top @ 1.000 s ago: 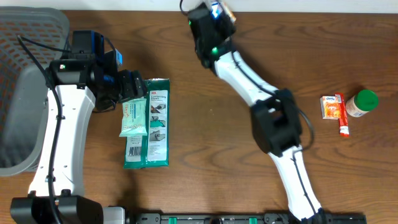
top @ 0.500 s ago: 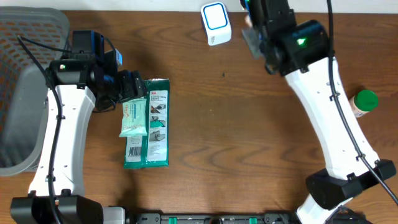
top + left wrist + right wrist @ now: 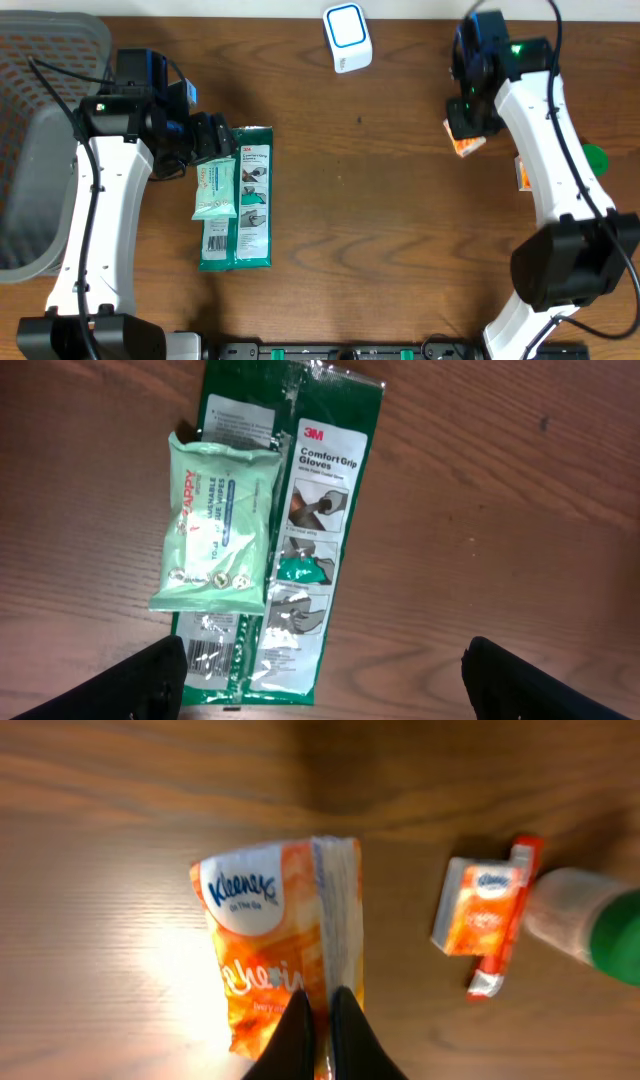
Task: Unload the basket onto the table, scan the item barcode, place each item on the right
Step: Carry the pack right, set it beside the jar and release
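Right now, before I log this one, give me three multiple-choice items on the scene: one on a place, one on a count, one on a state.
1. Where does the wipes pack lie?
A alone on bare wood
B overlapping the 3M glove pack
C lifted into the air

2. How many Kleenex packs does the right wrist view show?
A one
B three
C two

3. How is the right gripper?
A shut on a pack
B wide open
C shut on nothing

Answers:
1 B, it lies over the glove pack's left side.
2 C, the held Kleenex pack and a second Kleenex pack on the table.
3 A, it pinches the held pack's edge.
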You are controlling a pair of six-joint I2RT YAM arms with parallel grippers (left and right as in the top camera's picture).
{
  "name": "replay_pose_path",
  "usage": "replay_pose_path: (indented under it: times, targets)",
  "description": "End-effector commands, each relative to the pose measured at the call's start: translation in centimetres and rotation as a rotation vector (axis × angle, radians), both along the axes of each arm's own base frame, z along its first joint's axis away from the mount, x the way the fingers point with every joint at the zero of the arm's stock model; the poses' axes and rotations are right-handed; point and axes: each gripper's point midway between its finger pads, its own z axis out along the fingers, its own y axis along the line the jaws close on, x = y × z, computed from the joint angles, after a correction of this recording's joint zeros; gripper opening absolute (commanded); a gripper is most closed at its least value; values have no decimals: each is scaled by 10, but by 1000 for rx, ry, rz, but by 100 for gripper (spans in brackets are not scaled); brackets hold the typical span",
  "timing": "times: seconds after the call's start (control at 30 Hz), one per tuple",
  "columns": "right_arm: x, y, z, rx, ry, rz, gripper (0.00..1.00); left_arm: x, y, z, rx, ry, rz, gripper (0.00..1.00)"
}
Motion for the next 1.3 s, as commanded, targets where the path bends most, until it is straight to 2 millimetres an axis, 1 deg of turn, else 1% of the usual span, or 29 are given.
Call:
replay_pose_path:
  times: [0.0,0.03,0.13,0.23,0.27,0.3,0.33,0.37,0.4,0.47,0.57,0.63,0.67,0.7,0.77,0.87,0.93,0.97,1.03,1.07,1.13,1.17,1.27]
  targets:
    - [-14,-26,-46,4,59,-95,1,0,2,-2,16,1,-9,89]
    - [-17,-34,-58,-5,61,-114,1,0,2,-2,16,1,-9,89]
    - [-25,-59,-85,-59,60,-159,1,0,2,-2,16,1,-9,89]
    - [-29,-83,-105,-112,36,-205,1,0,2,-2,16,1,-9,89]
    - [-28,-88,-108,-110,20,-220,4,0,2,-2,16,1,-9,89]
    - [-26,-90,-108,-109,13,-226,23,0,2,-2,16,1,-9,89]
    - [-22,-91,-107,-109,-5,-231,75,0,2,-2,16,1,-9,89]
    - [-19,-91,-107,-108,-16,-232,86,0,2,-2,16,1,-9,89]
    - [-16,-92,-106,-107,-32,-232,90,0,2,-2,16,1,-9,89]
    - [-9,-92,-105,-104,-59,-232,94,0,2,-2,16,1,-9,89]
    - [-2,-85,-105,-59,-84,-224,94,0,2,-2,16,1,-9,89]
    - [2,-68,-106,33,-86,-206,93,0,2,-2,16,1,-9,89]
    - [5,-55,-107,107,-91,-191,93,0,2,-2,16,1,-9,89]
    - [10,-34,-107,228,-101,-169,89,0,2,-2,16,1,-9,89]
    - [13,-16,-105,333,-105,-148,88,0,2,-2,16,1,-9,89]
    - [16,-5,-104,365,-112,-127,86,0,2,-2,16,1,-9,89]
    - [17,-3,-104,364,-116,-120,85,0,2,-2,16,1,-9,89]
    - [17,-3,-104,364,-116,-119,83,0,2,-2,16,1,-9,89]
    - [17,-3,-104,364,-115,-120,73,0,2,-2,16,1,-9,89]
    - [17,-3,-105,363,-115,-120,65,0,2,-2,16,1,-9,89]
    - [16,-3,-105,363,-113,-120,58,0,2,-2,16,1,-9,89]
    - [16,-3,-105,363,-113,-120,51,0,2,-2,16,1,-9,89]
    - [15,-1,-108,363,-111,-115,34,0,2,-2,16,1,-9,89]
